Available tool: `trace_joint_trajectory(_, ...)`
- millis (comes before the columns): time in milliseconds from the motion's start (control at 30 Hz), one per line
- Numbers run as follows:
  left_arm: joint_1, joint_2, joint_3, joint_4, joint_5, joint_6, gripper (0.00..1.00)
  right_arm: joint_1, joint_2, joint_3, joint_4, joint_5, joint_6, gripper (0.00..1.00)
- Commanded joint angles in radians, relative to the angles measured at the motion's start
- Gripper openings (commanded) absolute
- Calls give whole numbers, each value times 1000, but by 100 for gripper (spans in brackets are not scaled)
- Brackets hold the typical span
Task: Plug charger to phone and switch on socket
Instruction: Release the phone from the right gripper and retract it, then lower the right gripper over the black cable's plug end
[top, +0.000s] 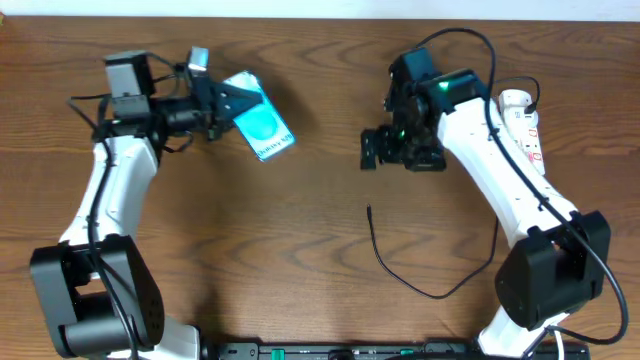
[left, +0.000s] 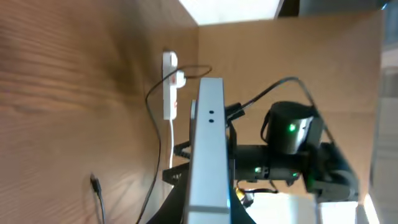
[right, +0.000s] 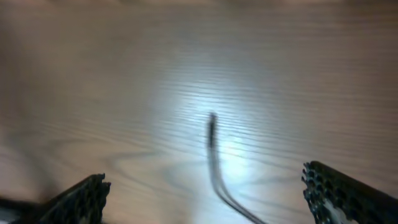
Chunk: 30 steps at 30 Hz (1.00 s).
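Jaws of the right gripper (right: 205, 182) gape wide, the charger (right: 212, 140) tip lying between them; the left gripper (top: 236, 102) clamps the phone (top: 262, 128).

The phone (top: 258, 125) carries the only lettering. A white band at one end of its blue screen holds a short line of dark print, too small from overhead to read with certainty. The socket (top: 522, 125) shows red marks on its white body, but no letters or numbers can be made out. Neither wrist view shows any readable text.
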Motion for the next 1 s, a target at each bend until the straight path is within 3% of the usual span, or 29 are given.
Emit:
trace_joint_trajectory(0,-62,27,8,-57,6,151,7,30,1,-8,-35,147,-51,99)
trace_joint_trajectory(400,-101,112,8,-64,10,245,7,47,2,-93,-68,142,-18,97)
trace_joint_trajectory(700,-101,112,8,-63,9,256,7,111,2,-266,112,17,26,94)
trace_joint_trajectory(967,-101,112,8,-63,10,256,7,164,2,-320,155,4,80,90)
